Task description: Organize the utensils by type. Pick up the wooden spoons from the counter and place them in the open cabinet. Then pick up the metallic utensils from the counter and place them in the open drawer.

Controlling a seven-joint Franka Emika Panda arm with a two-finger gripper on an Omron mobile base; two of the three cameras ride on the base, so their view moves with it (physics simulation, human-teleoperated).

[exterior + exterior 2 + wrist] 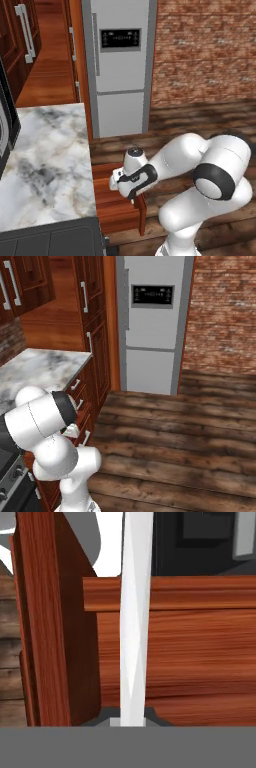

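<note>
Over the open drawer [117, 207], just beside the end of the marble counter [45, 165], the gripper [132, 721] is clamped on a thin silver utensil [134, 627] that stands out straight from its fingertips. A steel refrigerator [120, 65] stands beyond the counter.

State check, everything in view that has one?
pincer: shut on a slim silver utensil
silver utensil: held, over the drawer
drawer: pulled open, under the counter's edge
fridge: doors closed
counter: marble top
</note>
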